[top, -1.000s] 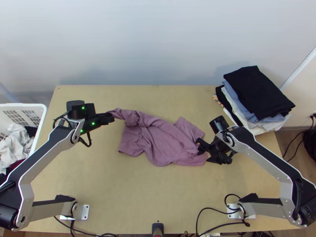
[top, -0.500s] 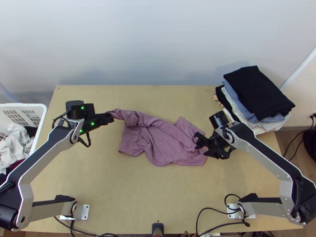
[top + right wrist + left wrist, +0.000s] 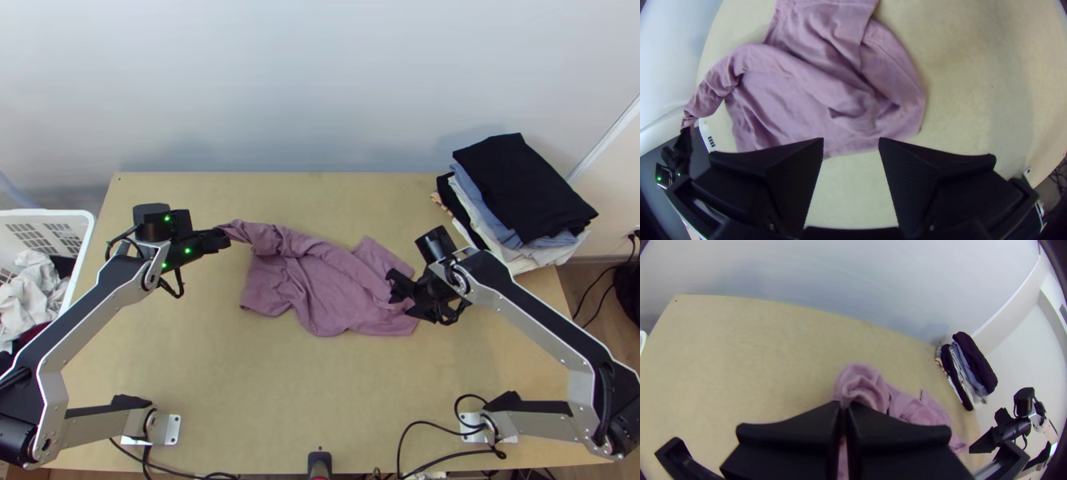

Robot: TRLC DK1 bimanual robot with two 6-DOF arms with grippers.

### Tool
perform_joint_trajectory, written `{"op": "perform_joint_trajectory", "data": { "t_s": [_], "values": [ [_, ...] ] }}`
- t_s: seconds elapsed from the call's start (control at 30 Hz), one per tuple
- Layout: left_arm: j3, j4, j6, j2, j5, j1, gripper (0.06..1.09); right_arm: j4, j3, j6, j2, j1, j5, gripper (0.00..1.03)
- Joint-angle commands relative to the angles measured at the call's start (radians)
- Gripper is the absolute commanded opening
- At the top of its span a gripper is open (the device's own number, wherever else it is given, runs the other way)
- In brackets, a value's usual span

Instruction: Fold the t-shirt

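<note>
Bare wall [image 3: 320, 88] rises behind a pale wooden bench [image 3: 240, 376], and across the bench's middle lies the mauve t-shirt [image 3: 336, 296], rumpled and partly doubled over itself. From where I stand, the left claw [image 3: 844, 409] is closed tight on one twisted end, lifting it a little, I'd guess to anchor the cloth while the other side gets sorted. Whether that end is sleeve or hem, I can't tell. Over the opposite end hangs the right claw [image 3: 851, 141], spread wide with nothing in it, probably placed there to pick an edge to pull straight before any folding. A folded stack [image 3: 524, 188] sits at the far right corner, likely this shirt's destination; the white basket [image 3: 82, 232] at left presumably supplies the unfolded things.
</note>
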Motion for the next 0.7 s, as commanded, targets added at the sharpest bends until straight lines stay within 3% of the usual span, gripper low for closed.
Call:
{"op": "perform_joint_trajectory", "data": {
  "t_s": [0.0,0.67],
  "values": [
    [-0.014,-0.007,0.009,-0.023,-0.005,0.008,0.09,-0.002,0.029,0.037,-0.033,0.017,0.014,0.57],
    [-0.015,-0.014,0.009,-0.031,-0.005,0.012,0.09,0.042,0.004,0.03,0.1,-0.025,0.039,0.56]
  ]
}}
